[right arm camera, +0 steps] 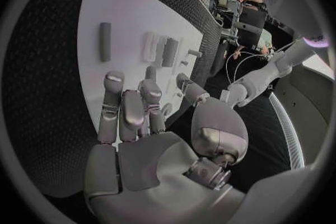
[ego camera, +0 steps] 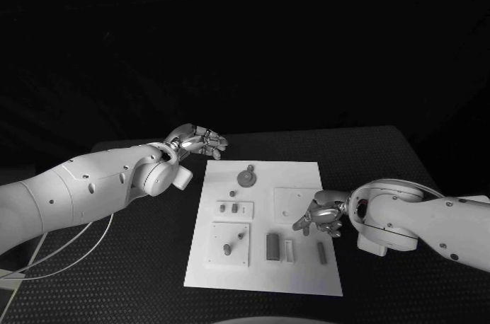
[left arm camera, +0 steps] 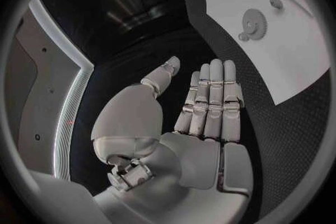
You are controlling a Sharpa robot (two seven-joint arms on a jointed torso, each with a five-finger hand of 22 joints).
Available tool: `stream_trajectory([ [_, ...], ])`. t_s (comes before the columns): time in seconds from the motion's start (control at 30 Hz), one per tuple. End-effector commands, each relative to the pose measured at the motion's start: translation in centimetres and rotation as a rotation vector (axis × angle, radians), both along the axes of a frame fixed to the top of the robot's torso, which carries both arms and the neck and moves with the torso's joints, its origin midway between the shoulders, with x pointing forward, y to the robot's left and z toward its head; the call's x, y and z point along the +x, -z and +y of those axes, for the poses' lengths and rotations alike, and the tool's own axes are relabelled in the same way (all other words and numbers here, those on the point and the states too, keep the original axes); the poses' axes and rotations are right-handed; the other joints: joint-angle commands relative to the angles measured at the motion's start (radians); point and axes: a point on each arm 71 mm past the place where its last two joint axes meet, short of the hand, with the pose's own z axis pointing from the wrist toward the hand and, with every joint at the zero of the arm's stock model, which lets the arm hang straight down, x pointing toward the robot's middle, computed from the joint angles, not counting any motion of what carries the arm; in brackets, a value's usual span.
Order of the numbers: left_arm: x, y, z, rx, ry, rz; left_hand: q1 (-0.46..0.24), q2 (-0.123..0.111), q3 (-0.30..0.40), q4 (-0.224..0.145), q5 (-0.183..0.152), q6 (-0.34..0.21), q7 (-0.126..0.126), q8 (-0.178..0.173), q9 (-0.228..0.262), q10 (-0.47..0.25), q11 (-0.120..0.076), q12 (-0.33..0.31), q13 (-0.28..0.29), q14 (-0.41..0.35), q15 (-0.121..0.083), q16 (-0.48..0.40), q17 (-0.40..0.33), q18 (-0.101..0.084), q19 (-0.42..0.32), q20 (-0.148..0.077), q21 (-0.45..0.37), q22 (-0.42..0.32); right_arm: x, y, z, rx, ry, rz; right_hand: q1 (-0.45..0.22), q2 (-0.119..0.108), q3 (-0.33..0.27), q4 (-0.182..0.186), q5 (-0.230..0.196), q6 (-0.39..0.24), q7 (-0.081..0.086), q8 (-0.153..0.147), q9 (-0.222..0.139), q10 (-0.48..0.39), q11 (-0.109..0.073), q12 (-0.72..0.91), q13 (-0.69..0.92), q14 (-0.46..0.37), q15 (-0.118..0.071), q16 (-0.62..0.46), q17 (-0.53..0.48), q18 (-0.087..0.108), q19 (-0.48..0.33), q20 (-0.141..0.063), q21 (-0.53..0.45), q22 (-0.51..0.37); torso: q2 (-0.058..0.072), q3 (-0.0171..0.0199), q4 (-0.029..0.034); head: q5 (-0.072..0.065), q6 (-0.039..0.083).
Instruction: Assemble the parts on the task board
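Task board (ego camera: 302, 175) lies white at centre frame on the black worktop (ego camera: 408, 161), grey parts (ego camera: 272, 245) along its lower half; left hand (ego camera: 199, 140) hovers empty, fingers apart, upper left of it, right hand (ego camera: 321, 216) open over its right edge.

Task board (ego camera: 302, 179) at the middle of the table (ego camera: 122, 267). On it: a gear (ego camera: 247, 176) at the far end, pegs (ego camera: 235, 208) on a raised block at mid-left, bars (ego camera: 272, 245) toward the near end. Left hand (ego camera: 199, 140) off the far-left corner; right hand (ego camera: 321, 214) over the right edge.
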Motion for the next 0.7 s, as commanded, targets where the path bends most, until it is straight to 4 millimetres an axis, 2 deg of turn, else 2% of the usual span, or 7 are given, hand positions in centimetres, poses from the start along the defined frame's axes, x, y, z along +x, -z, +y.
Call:
stream_trajectory([
  [0.03, 0.0, -0.1, -0.2, -0.01, 0.011, -0.002, -0.008, -0.002, 0.002, 0.006, 0.0, -0.006, 0.0, 0.004, -0.002, 0.007, -0.001, -0.006, -0.001, 0.006, 0.001, -0.006, 0.002, 0.012, 0.007, 0.0, -0.004, 0.001, -0.2, 0.2, -1.0, -0.035, -0.006, 0.026, 0.024, 0.02, -0.006, -0.024, 0.004, 0.01, 0.001, 0.008, 0.007, 0.008, -0.002, 0.007, 0.002, 0.007, -0.002, 0.006, -0.001, 0.021, 0.002, -0.003, 0.006, 0.017, 0.0, -0.0007, -0.0001, -0.006, 0.004],
  [0.13, 0.0, -0.1, -0.2, -0.011, 0.011, -0.002, -0.008, -0.002, 0.002, 0.006, 0.0, -0.006, 0.0, 0.004, -0.002, 0.007, -0.001, -0.006, -0.001, 0.007, 0.001, -0.006, 0.002, 0.012, 0.007, 0.0, -0.004, 0.001, -0.2, 0.4, -2.5, -0.065, 0.011, 0.044, 0.039, 0.035, -0.022, -0.052, 0.004, 0.006, 0.001, 0.015, 0.023, 0.005, -0.002, -0.001, -0.004, 0.006, -0.002, 0.004, -0.005, 0.021, 0.002, 0.0, 0.004, 0.016, -0.001, -0.0012, -0.0007, -0.007, 0.006],
  [0.27, -0.1, -0.1, 0.0, -0.009, 0.008, -0.001, -0.008, -0.003, 0.002, 0.006, 0.0, -0.006, 0.0, 0.004, -0.002, 0.008, -0.001, -0.006, -0.001, 0.007, 0.001, -0.006, 0.002, 0.012, 0.007, 0.0, -0.004, 0.001, -0.5, 0.4, -3.9, -0.116, -0.005, 0.037, 0.047, 0.042, -0.031, -0.065, 0.004, 0.007, -0.001, 0.028, 0.047, 0.006, -0.004, -0.004, -0.006, 0.007, -0.002, 0.003, -0.005, 0.021, 0.001, 0.003, 0.002, 0.015, 0.0, 0.0012, -0.0018, -0.009, 0.005],
  [0.33, -0.1, -0.1, -0.1, -0.01, 0.009, -0.001, -0.007, -0.003, 0.002, 0.006, 0.0, -0.006, 0.0, 0.005, -0.002, 0.008, -0.001, -0.005, -0.001, 0.007, 0.001, -0.006, 0.003, 0.012, 0.007, 0.0, -0.004, 0.001, -0.6, 0.4, -4.2, -0.139, -0.015, 0.032, 0.047, 0.042, -0.032, -0.066, 0.004, 0.007, -0.002, 0.031, 0.053, 0.006, -0.005, -0.004, -0.007, 0.007, -0.003, 0.003, -0.005, 0.021, 0.001, 0.003, 0.001, 0.015, 0.0, 0.0019, -0.0031, -0.009, 0.004],
  [0.57, -0.1, -0.1, -0.1, -0.01, 0.01, -0.002, -0.008, -0.003, 0.002, 0.006, 0.0, -0.005, 0.0, 0.005, -0.002, 0.008, -0.001, -0.005, -0.001, 0.007, 0.001, -0.007, 0.003, 0.012, 0.007, 0.0, -0.004, 0.001, -1.2, 1.1, -4.6, -0.203, -0.06, 0.03, 0.04, 0.038, -0.04, -0.06, 0.004, 0.015, -0.008, 0.051, 0.088, 0.0, -0.01, -0.015, -0.013, 0.004, -0.006, 0.001, -0.011, 0.021, -0.002, 0.007, -0.003, 0.015, 0.0, 0.001, -0.0009, -0.015, 0.003],
  [0.7, -0.1, -0.1, -0.1, -0.01, 0.011, -0.002, -0.007, -0.003, 0.002, 0.006, 0.0, -0.005, 0.0, 0.005, -0.002, 0.008, -0.001, -0.005, -0.001, 0.007, 0.001, -0.007, 0.004, 0.012, 0.007, 0.0, -0.004, 0.002, -1.5, 1.7, -4.6, -0.217, -0.07, 0.029, 0.025, 0.025, -0.041, -0.044, 0.004, 0.013, -0.011, 0.057, 0.107, -0.001, -0.013, -0.017, -0.014, 0.003, -0.008, 0.001, -0.01, 0.021, -0.002, 0.007, -0.005, 0.015, 0.001, 0.0014, 0.0008, -0.015, 0.001],
])
